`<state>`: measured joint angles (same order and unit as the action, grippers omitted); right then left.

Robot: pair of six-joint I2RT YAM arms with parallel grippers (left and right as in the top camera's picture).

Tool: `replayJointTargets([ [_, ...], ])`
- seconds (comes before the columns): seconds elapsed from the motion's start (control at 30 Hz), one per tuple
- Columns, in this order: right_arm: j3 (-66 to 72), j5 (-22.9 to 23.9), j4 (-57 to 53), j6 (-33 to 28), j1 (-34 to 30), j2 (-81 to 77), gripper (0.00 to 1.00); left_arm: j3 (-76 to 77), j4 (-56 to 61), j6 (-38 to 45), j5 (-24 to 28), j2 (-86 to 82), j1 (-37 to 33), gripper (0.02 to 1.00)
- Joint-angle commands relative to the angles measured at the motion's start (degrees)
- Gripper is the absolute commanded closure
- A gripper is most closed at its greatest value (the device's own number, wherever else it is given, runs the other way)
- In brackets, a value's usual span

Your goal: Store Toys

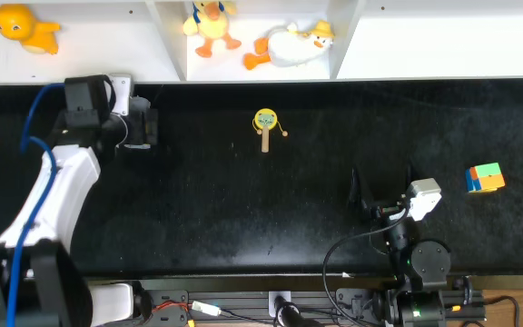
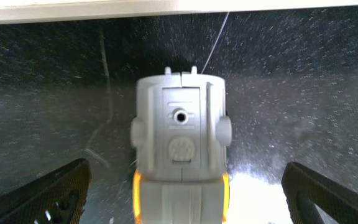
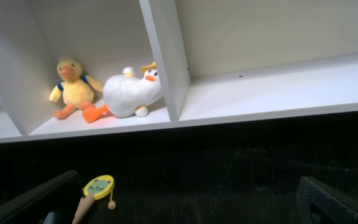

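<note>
The toy (image 2: 180,149) I look down on is smooth grey plastic with a faint sheen, yellow plastic lower down. The table (image 1: 243,209) is shiny black, finely speckled, smooth-looking. The shelf (image 3: 278,93) is smooth white board. The duck (image 3: 72,87) and goose (image 3: 129,93) are fuzzy cloth; the rattle (image 3: 97,190) handle looks wooden; the cube (image 1: 485,178) is glossy plastic

My right tool (image 3: 186,178) hangs above the black table (image 3: 260,155), its fingers (image 3: 39,196) spread wide apart. Just ahead of one finger lies a small yellow drum rattle (image 3: 96,191). Farther ahead, a white shelf (image 3: 278,87) holds a yellow plush duck (image 3: 72,87) and a white plush duck (image 3: 131,93), side by side in one compartment.
</note>
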<state>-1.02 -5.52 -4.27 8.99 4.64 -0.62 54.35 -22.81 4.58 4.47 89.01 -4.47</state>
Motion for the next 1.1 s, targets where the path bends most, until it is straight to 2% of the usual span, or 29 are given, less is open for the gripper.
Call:
replayJointTargets([
  [0.03, 0.7, 0.3, 0.2, 0.2, 0.3, 0.4, 0.005, -0.6, 1.7, -1.9, 0.8, 3.9, 0.5, 0.018],
  [0.23, 0.7, 0.3, 0.2, 0.2, 0.3, 0.4, 0.007, -0.6, 3.5, -1.9, -0.5, 7.8, 0.5, 0.042],
  [0.4, 0.8, 0.3, 0.2, 0.2, 0.3, 0.4, 0.005, -0.6, 4.4, -1.9, -0.8, 8.9, 0.5, 0.240],
  [0.73, 0.7, 0.3, 0.2, 0.2, 0.3, 0.4, 0.005, -0.6, 5.4, -2.0, -1.7, 8.8, 0.4, 0.535],
  [1.1, 0.7, 0.3, 0.2, 0.2, 0.3, 0.4, 0.005, 3.5, 1.6, -2.1, -1.7, 5.0, 0.4, 0.682],
])
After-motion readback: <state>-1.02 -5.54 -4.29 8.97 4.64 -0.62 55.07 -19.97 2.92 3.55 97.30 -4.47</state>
